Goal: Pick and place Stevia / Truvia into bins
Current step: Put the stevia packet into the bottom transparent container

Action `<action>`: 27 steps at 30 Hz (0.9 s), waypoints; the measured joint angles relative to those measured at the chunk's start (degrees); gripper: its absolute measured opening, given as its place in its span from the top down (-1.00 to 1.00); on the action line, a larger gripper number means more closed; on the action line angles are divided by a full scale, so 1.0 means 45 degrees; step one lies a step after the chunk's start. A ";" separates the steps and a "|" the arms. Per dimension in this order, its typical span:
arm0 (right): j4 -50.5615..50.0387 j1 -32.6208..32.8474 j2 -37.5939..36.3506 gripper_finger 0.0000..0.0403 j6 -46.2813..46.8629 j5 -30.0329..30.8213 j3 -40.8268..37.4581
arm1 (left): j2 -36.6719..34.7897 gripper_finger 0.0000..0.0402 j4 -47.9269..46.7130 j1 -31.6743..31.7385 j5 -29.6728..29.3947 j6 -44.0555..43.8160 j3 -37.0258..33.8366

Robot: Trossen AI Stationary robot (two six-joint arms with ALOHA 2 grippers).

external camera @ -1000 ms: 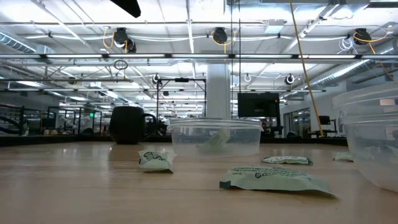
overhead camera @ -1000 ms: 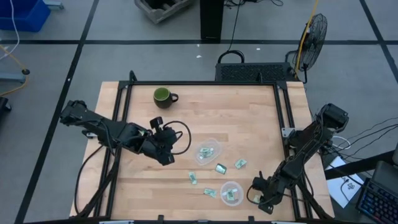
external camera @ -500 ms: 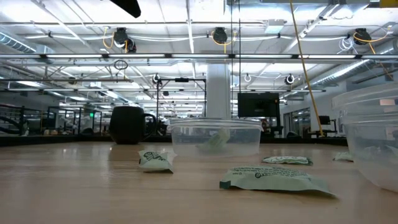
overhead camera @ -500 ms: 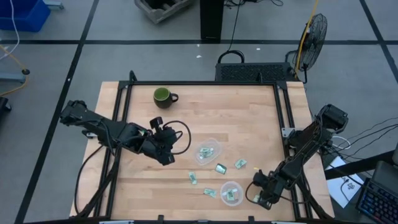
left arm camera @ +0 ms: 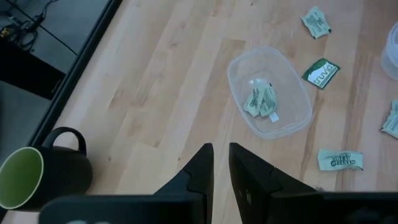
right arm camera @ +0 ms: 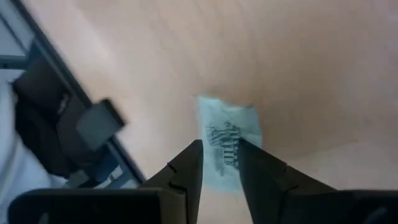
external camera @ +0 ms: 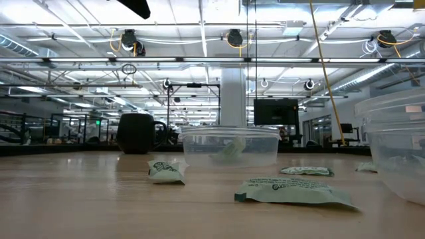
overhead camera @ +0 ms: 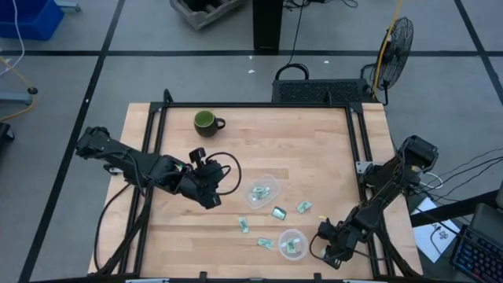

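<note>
Two clear bins stand on the wooden table: one near the middle [overhead camera: 263,191], one by the near edge [overhead camera: 292,244], each with green-and-white packets inside. Several more Truvia packets lie flat around them [overhead camera: 279,212] [overhead camera: 303,207] [overhead camera: 244,226] [overhead camera: 266,243]. My right gripper [overhead camera: 321,244] is just right of the near bin, part open over a packet [right arm camera: 227,124]. My left gripper [overhead camera: 211,198] hangs left of the middle bin [left arm camera: 298,124], part open and holding nothing. My right gripper has its two parted fingers over a green-and-white packet, at the packet's end nearest the wrist [right arm camera: 222,158]. The rest of the packet sticks out past the fingertips. Whether it is lifted clear of the table I cannot tell.
A dark green mug [overhead camera: 206,122] stands near the far left corner, also seen beyond the packets in the low view [external camera: 136,141]. Black frame rails run along the table's left and right edges [overhead camera: 363,149]. Bare wood lies right of the mug and left of the bins.
My right gripper has edged a little toward the near bin, still part open, not gripping the packet. The left arm, the bins and the loose packets have stayed where they were.
</note>
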 joint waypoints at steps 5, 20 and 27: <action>0.0094 -0.0005 0.0969 0.53 -0.0917 -0.1132 0.0063 | 0.0000 0.71 0.0109 0.0002 0.0005 0.0000 -0.0281; -0.4143 -0.0198 -0.0073 0.53 -0.3583 0.0356 0.0019 | 0.0010 0.71 0.1603 0.0024 0.0053 0.0471 -0.1642; -0.6566 -0.0569 -0.1466 0.53 -0.4733 0.3329 -0.0068 | 0.0010 0.71 0.1639 0.0024 0.0053 0.0491 -0.1642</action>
